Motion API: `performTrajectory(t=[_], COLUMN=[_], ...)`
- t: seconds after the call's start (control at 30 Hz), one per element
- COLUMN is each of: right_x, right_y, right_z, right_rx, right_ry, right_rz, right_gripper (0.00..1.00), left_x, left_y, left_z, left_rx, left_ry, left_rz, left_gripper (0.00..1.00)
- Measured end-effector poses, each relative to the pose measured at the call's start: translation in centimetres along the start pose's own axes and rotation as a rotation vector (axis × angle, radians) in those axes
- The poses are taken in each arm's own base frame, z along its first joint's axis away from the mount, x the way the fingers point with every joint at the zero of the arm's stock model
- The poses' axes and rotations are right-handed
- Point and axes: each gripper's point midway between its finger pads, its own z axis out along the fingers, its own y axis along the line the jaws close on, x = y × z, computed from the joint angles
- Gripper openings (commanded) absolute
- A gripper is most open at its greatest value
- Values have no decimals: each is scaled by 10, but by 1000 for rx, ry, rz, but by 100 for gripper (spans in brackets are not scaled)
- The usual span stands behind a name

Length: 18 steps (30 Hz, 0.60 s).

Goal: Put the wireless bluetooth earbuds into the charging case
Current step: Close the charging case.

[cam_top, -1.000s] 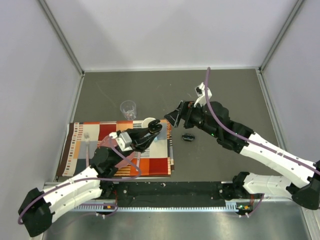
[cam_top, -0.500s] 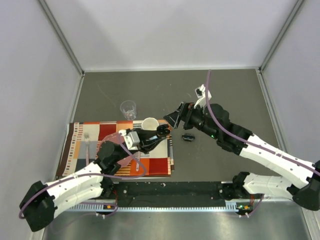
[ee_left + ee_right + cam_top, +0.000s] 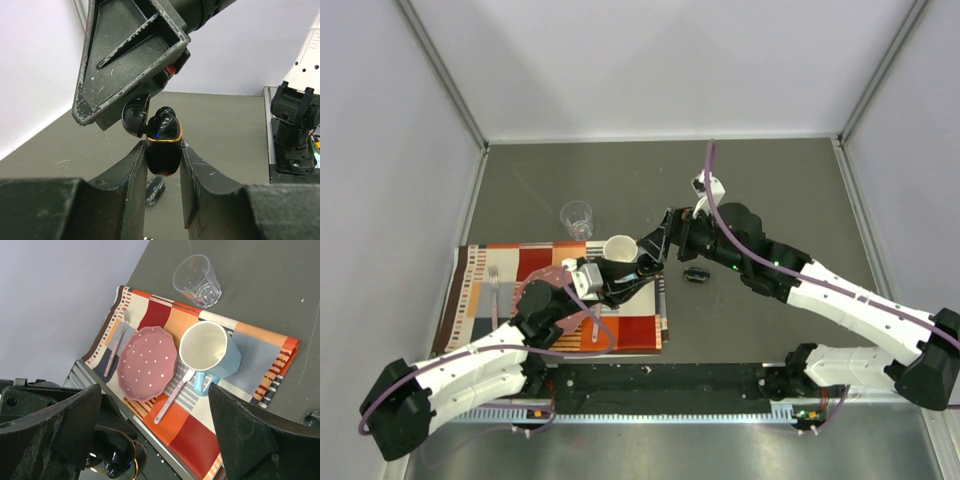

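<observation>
Above the table, in the overhead view, the left gripper (image 3: 638, 272) and the right gripper (image 3: 656, 247) meet just beside the white mug (image 3: 620, 248) at the right end of the striped mat (image 3: 485, 262). A small black thing (image 3: 696, 273) lies on the bare table (image 3: 770, 190) near them, too small to tell whether it is a bud or a case. From the left wrist, the 2 left fingers are clamped on a glossy black charging case (image 3: 162, 152), held upright with its gold rim up and its lid (image 3: 135, 117) hinged open to the left. 2 rounded black earbuds sit in the top, proud of the rim. A right finger (image 3: 127, 60) hangs close over the lid, touching or not I cannot tell. From the right wrist, the right fingers stand wide apart with nothing between them. The step looks like closing the lid. Next would be pushing the lid shut over the buds, with the case held steady.
</observation>
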Motion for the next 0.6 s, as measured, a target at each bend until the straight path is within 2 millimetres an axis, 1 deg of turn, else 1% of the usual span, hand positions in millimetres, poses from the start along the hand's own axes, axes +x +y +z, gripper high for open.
performTrajectory(t=[0.6], right_x=[1], right_y=[-2], right_z=[-2], right_rx=[13], right_ry=[35], right_rz=[-81], right_gripper=[88], left_x=[-2], left_y=[7], left_z=[0], left_rx=[-45], left_ry=[-8], left_rz=[-5], left_gripper=[0])
